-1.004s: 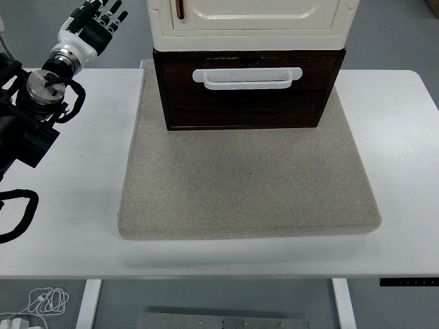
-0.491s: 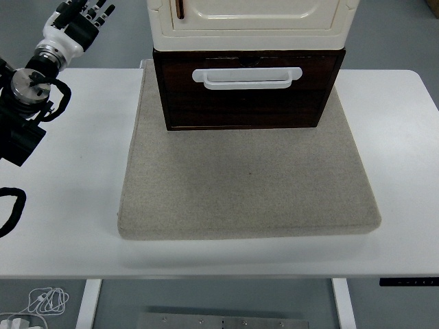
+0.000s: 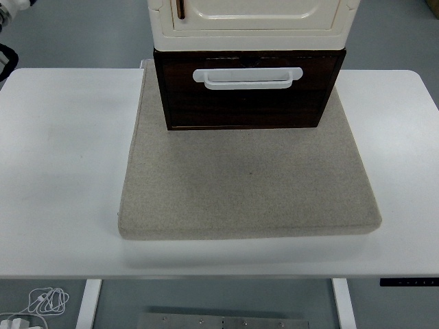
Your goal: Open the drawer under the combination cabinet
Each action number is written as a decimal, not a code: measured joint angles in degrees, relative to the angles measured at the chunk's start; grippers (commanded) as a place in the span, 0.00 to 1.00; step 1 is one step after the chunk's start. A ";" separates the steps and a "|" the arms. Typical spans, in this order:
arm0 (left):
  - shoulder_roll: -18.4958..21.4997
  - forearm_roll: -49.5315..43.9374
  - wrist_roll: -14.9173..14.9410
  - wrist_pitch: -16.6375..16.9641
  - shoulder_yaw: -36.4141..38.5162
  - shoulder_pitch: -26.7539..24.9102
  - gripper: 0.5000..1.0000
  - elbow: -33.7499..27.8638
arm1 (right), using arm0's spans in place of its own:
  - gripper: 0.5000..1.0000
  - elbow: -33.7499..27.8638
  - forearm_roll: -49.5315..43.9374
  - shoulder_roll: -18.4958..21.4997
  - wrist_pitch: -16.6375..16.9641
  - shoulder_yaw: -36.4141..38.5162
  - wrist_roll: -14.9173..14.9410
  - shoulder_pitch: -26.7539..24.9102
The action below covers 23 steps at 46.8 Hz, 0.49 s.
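Black left arm has almost been withdrawn past the counter's far left corner; its hand's state cannot be told. Dark drawer is unchanged.

A white surface carries a beige mat lying flat across its middle, its back edge near the surface's far edge.

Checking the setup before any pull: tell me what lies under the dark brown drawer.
The dark brown wooden drawer with its white handle rests on a beige fabric mat, which lies on the white table. The mat beneath the drawer shows in front of it.
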 measured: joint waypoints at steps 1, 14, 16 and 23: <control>0.83 0.42 -0.08 -0.02 -0.02 -0.04 1.00 -0.72 | 0.85 0.00 0.00 0.00 0.00 0.00 0.00 0.00; 11.19 11.89 -1.65 -0.03 0.03 -0.07 1.00 -11.75 | 0.85 0.00 0.00 0.00 0.00 0.00 -0.01 -0.02; 12.21 13.72 -1.84 0.10 -0.01 -0.07 1.00 -13.63 | 0.85 0.00 0.00 0.00 0.00 0.00 -0.01 0.01; 16.47 15.70 -1.94 0.48 -0.10 -1.05 1.00 -21.51 | 0.85 0.00 0.00 0.00 0.00 0.00 -0.01 0.02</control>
